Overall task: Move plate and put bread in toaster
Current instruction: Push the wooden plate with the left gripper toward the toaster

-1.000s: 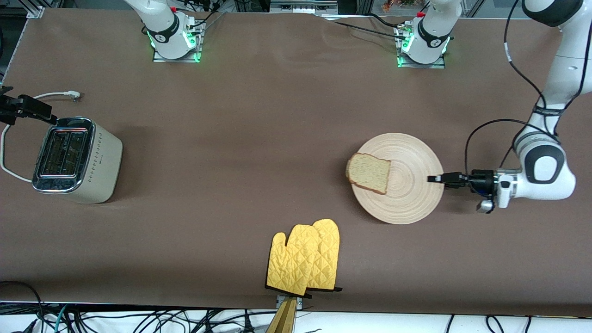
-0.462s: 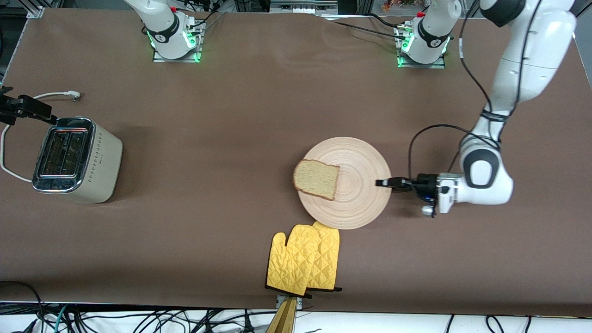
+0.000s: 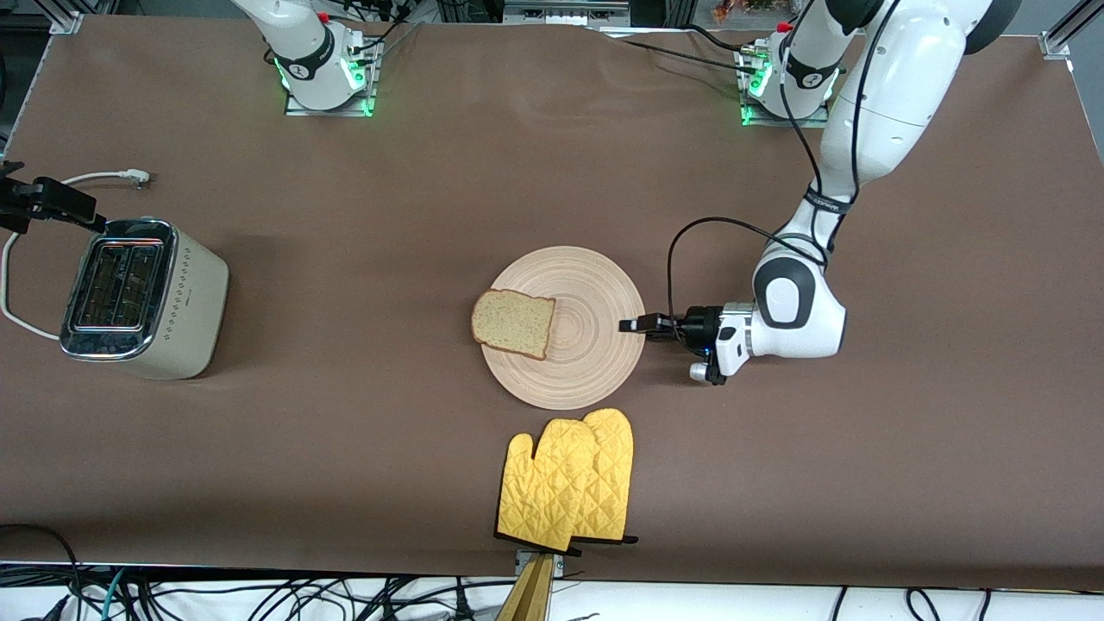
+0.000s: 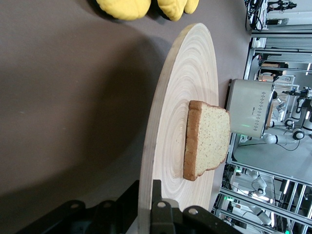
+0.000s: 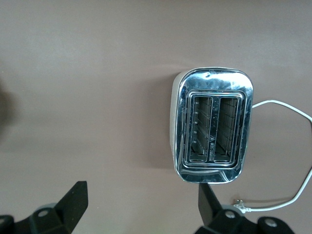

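The light-wood plate (image 3: pixel 586 362) lies mid-table with the bread (image 3: pixel 514 323) on its edge toward the toaster. My left gripper (image 3: pixel 634 325) is shut on the plate's rim at the side toward the left arm's end. In the left wrist view the left gripper (image 4: pixel 146 187) pinches the plate (image 4: pixel 180 87), and the bread (image 4: pixel 207 139) lies flat on it. The cream toaster (image 3: pixel 142 297) stands at the right arm's end, both slots empty. My right gripper (image 3: pixel 52 203) hovers open by the toaster; in the right wrist view the right gripper (image 5: pixel 141 192) is above the toaster (image 5: pixel 212 129).
A pair of yellow oven mitts (image 3: pixel 569 483) lies near the front edge, just nearer the camera than the plate; it also shows in the left wrist view (image 4: pixel 126 6). The toaster's white cord (image 3: pixel 13 297) loops past the toaster to its plug (image 3: pixel 134 177).
My left gripper has slid the plate with the bread across the table toward the toaster, from the left arm's end to mid-table. The right gripper has not moved.
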